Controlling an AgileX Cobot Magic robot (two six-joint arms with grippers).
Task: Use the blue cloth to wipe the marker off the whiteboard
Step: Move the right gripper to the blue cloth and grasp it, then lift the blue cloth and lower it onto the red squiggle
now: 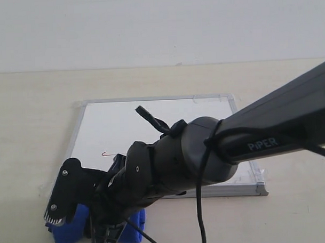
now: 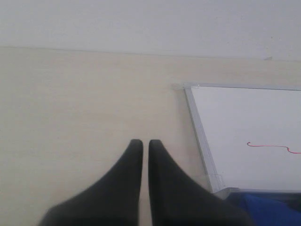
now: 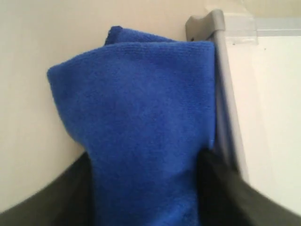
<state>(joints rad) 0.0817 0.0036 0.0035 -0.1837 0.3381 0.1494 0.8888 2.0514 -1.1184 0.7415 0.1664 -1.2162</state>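
The blue cloth [image 3: 141,103], one folded piece, lies on the pale table [image 1: 34,131] just outside the near left corner of the whiteboard [image 1: 205,120], with one long edge touching the board's grey frame. The right gripper [image 3: 143,197] is down over it. Its two dark fingers [image 3: 42,207] stand wide apart, one on each side of the cloth and both touching it. The cloth draws in where it passes between them, so the gripper looks clamped on it. In the exterior view one toothed finger [image 1: 61,202] shows at the cloth's left side, and the second is hidden behind the wrist. The right arm [image 1: 269,128] reaches in from the right, across the board's front edge, and one black cable [image 1: 199,216] hangs from it.

There is one whiteboard, lying flat, and three of its corners show past the arm. On it is one thin red marker line [image 2: 273,147], wavy, near the front left part of the board. In the exterior view only its hooked end [image 1: 106,154] shows beside the arm.

The left gripper [image 2: 142,141] is over bare table, to the left of the board and apart from it. Its two fingers are nearly together with a thin slit between them and nothing held.
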